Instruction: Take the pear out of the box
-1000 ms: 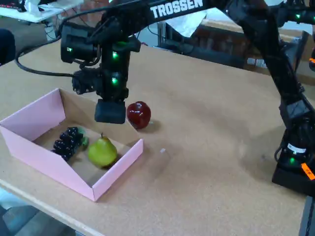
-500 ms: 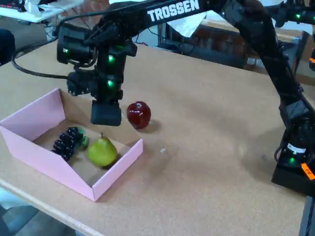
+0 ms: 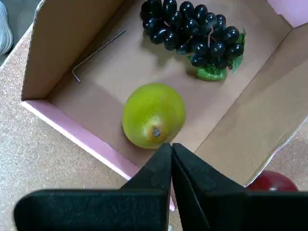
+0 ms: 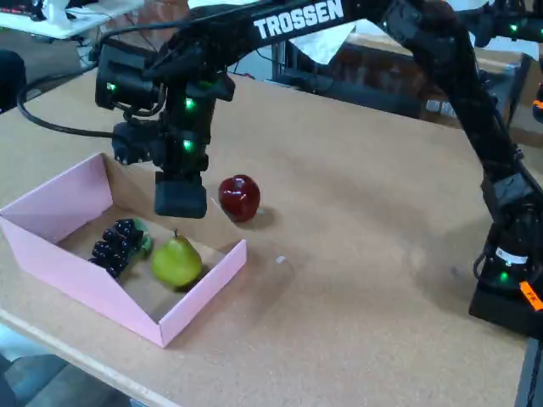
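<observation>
Gripper (image 3: 171, 147) pressed shut and empty, poised above the pear (image 3: 154, 115)

Approach is the step in hand; in the wrist view the two fingers meet tip to tip with no gap, and the pear lies just ahead of and below them on the brown floor of the pink box (image 3: 86, 139), close to its near wall; the grape bunch (image 3: 192, 31) sits farther ahead, apart from the pear, and a thin bent wire (image 3: 96, 50) lies off to the left; the red apple (image 4: 239, 197) rests outside the box on the table (image 4: 365, 254), beside the gripper in the fixed view; next, I judge, the fingers must spread wider than the pear, then descend to straddle it clear of the near wall.
</observation>
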### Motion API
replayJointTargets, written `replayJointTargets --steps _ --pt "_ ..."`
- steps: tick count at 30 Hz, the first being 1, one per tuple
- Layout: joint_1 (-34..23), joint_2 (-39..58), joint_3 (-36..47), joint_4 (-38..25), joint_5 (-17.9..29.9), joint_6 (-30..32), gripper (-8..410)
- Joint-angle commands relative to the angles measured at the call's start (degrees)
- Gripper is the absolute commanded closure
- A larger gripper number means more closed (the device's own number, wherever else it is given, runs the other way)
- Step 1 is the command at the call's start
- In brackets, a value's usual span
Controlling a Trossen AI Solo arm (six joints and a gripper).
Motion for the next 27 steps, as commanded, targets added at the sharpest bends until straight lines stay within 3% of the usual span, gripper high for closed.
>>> replayJointTargets --steps 1,7,20,27 --pt "0.26 1.25 0.00 0.70 0.35 -0.44 402" --pt "0.35 4.68 0.00 1.49 -3.17 -0.07 402" --pt "0.46 4.17 0.00 0.79 -2.71 3.37 400" --pt "0.46 4.11 0.00 -1.99 -2.75 5.16 353"
